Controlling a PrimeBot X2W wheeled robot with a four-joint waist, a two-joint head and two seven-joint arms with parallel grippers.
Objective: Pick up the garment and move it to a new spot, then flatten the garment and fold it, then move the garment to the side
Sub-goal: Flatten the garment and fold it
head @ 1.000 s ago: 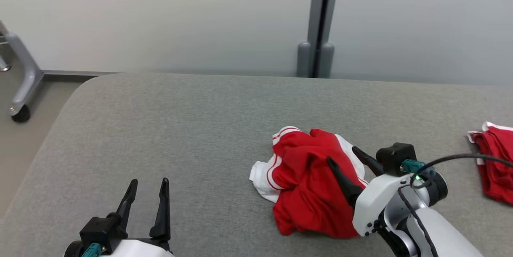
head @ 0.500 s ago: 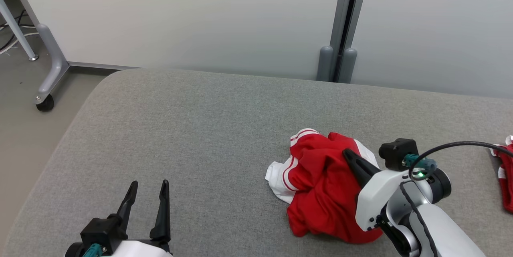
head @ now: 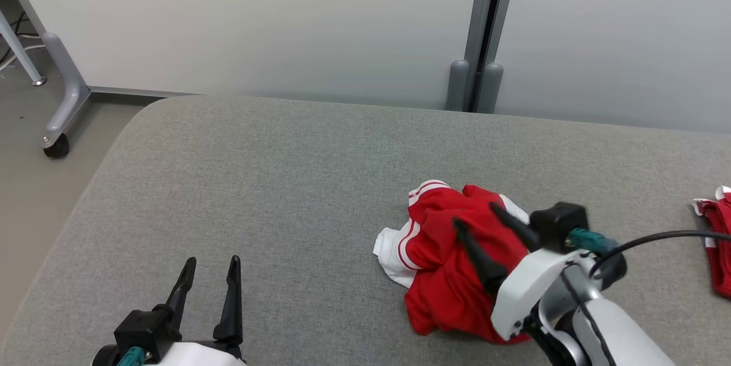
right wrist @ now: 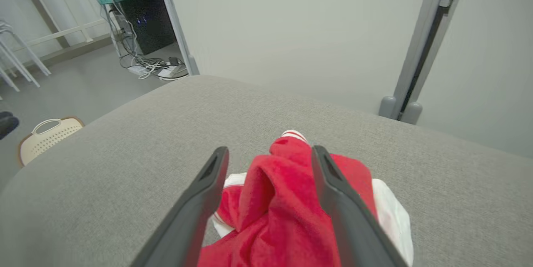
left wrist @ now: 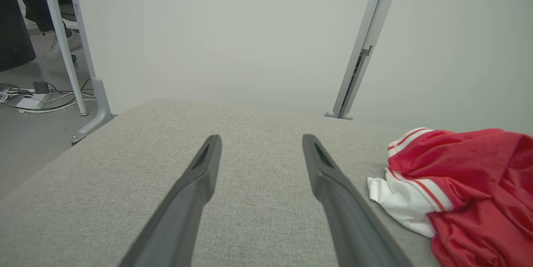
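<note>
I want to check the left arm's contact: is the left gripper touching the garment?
No, the left gripper stands open over the bare grey surface, and the garment lies apart from it.

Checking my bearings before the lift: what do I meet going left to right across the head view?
caster wheel on the floor → left end effector → red and white garment → second red garment at the right edge

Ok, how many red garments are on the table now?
2. One crumpled garment lies on the table, the right gripper's open jaws over it; the other garment is far right, cut off by the frame. More may be hidden.
</note>
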